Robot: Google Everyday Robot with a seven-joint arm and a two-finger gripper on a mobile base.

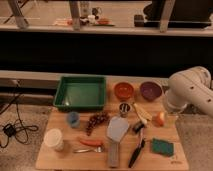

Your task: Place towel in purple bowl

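The towel [117, 128], a pale grey-blue folded cloth, lies near the middle of the wooden table [60, 159]. The purple bowl [150, 90] stands at the table's back right, next to an orange-brown bowl [124, 90]. A white arm shows, at the right edge beside the purple bowl. My gripper is in view at the end of that arm, open above the table near the orange fruit.
A green tray [80, 93] sits back left. Around the towel are a metal cup [124, 108], banana [141, 113], orange fruit [160, 119], grapes [97, 120], blue cup [73, 118], white cup [53, 138], carrot [90, 142], fork [89, 149], grey block [114, 153], black brush [137, 150] and green pad [162, 146].
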